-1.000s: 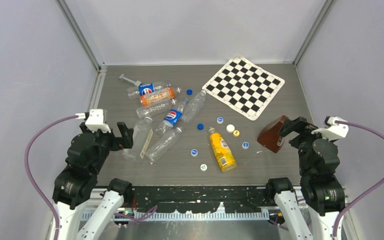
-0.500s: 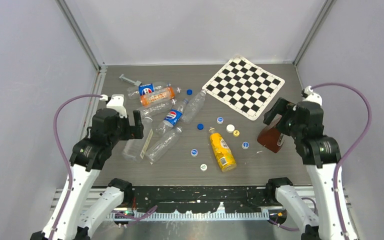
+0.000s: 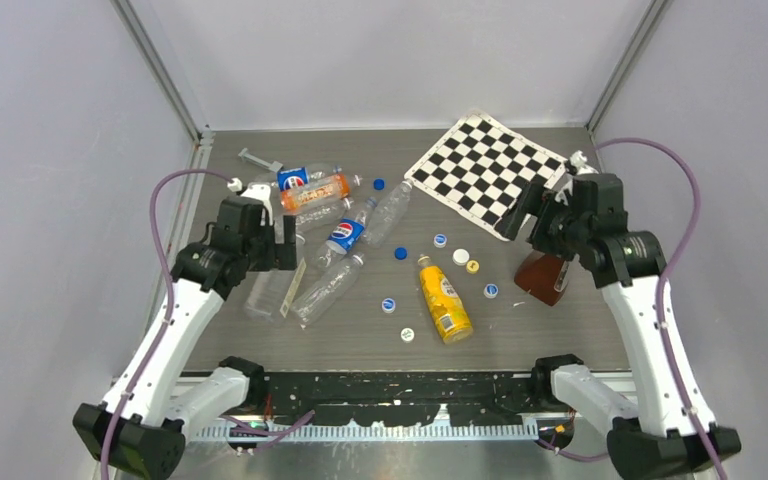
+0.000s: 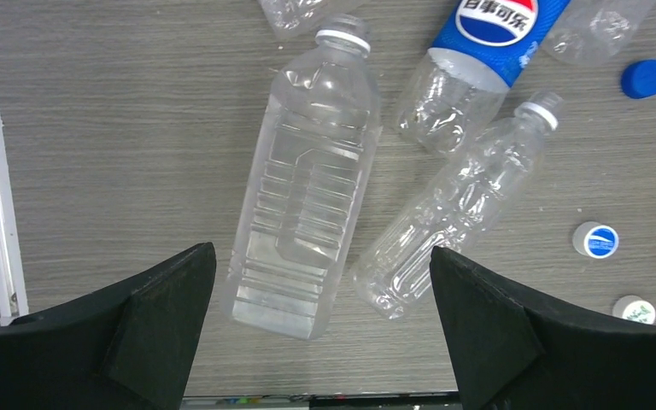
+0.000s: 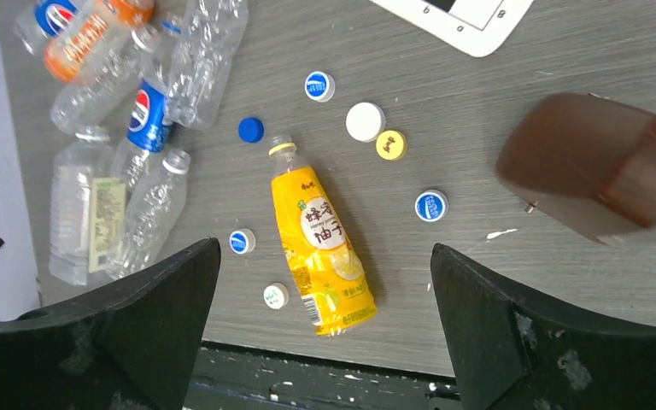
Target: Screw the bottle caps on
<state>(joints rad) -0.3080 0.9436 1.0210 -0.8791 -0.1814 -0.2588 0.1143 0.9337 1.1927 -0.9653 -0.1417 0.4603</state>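
Seeing left gripper (image 4: 322, 252) wide open, empty, above squarish bottle (image 4: 307, 205) lying uncapped just beside slim bottle (image 4: 453, 213), also uncapped. Seeing same on right gripper (image 5: 325, 248): wide, empty, over loose bottle caps (image 5: 365, 121) scattered around yellow bottle (image 5: 316, 213) mid-table

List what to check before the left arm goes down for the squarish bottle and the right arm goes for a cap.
1. Left gripper open and empty: ok.
2. Right gripper open and empty: ok.
3. Squarish bottle under the left gripper: ok, it lies on its side below the open jaws.
4. Its neck uncapped: ok.
5. Room beside it for a finger: cannot tell; the slim bottle lies very close.
6. A loose cap to take: ok, the blue-and-white cap lies alone on the table.
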